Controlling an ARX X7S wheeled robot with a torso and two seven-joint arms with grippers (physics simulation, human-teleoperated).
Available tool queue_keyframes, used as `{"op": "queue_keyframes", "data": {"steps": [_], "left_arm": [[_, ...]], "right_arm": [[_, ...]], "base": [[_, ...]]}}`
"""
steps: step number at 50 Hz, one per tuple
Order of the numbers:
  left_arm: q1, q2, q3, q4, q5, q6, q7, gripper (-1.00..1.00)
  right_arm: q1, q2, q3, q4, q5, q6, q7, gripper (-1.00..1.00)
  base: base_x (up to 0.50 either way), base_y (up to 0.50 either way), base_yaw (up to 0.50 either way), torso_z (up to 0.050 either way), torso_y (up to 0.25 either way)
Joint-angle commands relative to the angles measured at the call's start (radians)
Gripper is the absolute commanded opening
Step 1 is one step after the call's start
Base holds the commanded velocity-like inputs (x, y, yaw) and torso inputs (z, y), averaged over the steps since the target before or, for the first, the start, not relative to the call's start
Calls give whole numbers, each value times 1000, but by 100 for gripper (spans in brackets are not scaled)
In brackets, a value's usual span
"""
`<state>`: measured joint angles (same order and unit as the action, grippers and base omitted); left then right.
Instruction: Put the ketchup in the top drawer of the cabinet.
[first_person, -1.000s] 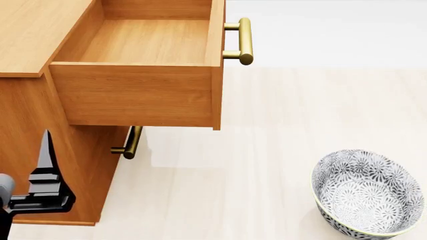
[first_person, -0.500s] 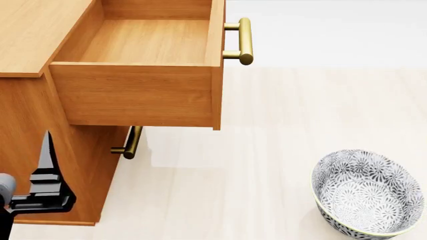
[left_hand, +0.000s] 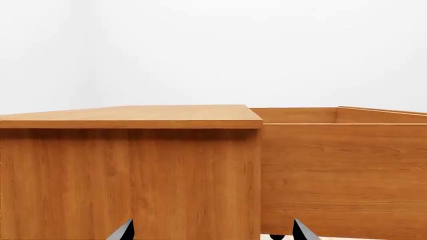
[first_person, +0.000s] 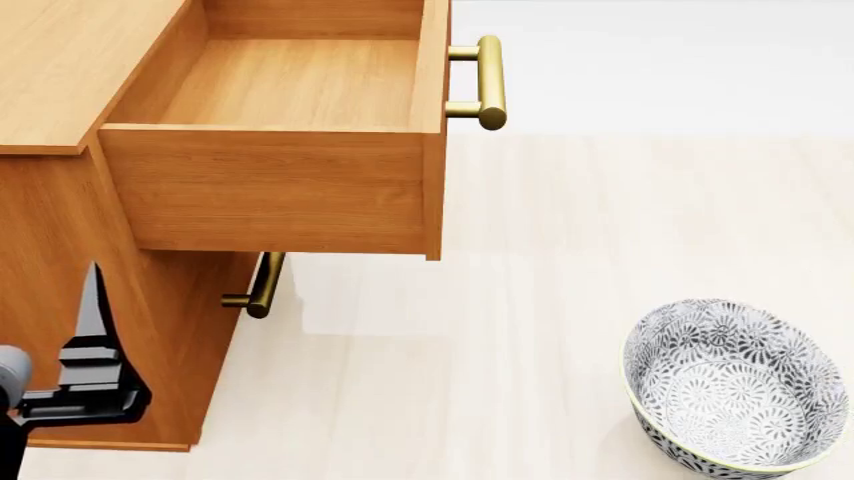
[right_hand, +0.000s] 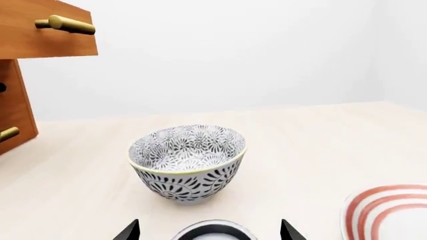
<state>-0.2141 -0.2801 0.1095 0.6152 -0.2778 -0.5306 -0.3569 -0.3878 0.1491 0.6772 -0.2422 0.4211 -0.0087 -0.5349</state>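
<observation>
Only the right wrist view shows the ketchup (right_hand: 215, 231) lid between the right gripper's (right_hand: 210, 232) wide jaws; the top drawer (first_person: 287, 95) stands open, and the left gripper's (left_hand: 212, 232) jaws are wide too.

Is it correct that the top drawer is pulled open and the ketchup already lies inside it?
Only partly. The top drawer is pulled open, but the head view shows it empty, with bare wood inside. No ketchup lies in it.
</observation>
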Motion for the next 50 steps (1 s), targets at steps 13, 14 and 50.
{"op": "queue_keyframes", "data": {"steps": [13,14,50], "left_arm": [[5,-6,-5,-1,-12,7,-10,100],[5,-6,-5,-3,-11,9,-11,100],[1,-14,-2,-7,-31,10,-22,100]], "right_arm": [[8,12,-34,79,-61,-5,29,100],[9,13,-35,82,-60,-4,29,100],[31,25,-11,-142,22,123,169,-100]], "base": [[0,0,0,0,0],[0,0,0,0,0],[0,0,0,0,0]]}}
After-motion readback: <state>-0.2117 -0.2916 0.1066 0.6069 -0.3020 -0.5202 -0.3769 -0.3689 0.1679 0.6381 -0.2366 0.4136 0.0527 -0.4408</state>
